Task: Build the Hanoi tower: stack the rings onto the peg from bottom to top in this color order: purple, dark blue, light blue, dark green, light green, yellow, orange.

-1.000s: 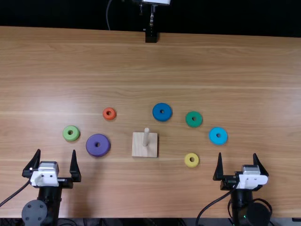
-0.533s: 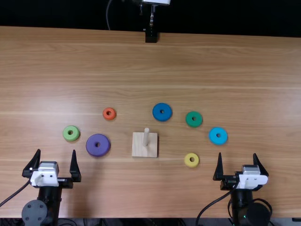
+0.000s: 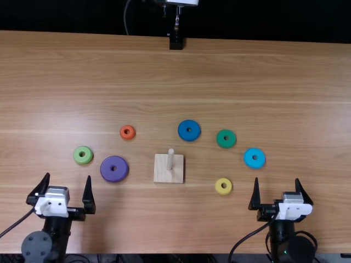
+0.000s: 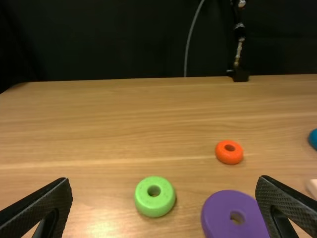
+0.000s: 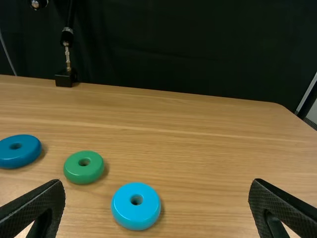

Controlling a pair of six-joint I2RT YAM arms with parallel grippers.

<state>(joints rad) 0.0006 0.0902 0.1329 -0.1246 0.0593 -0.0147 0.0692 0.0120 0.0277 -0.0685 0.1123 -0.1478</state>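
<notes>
On the table [image 3: 274,71], a peg [image 3: 170,159] upright in its block [image 3: 161,171], left tool [image 3: 68,175] and right tool [image 3: 277,179] spread wide.

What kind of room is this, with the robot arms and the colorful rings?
It looks like a robot lab or test room, though I can't be sure. Two robot arms, each with a gripper, stand at a wooden table, and a peg waits among colored rings.

Left wrist view: the peg base [image 4: 312,187] was mostly cropped; the purple ring [image 4: 223,218], left of the base, and the dark blue ring [image 4: 313,139], beyond it, were partly cropped. Right wrist view: the dark blue ring was clipped.
</notes>
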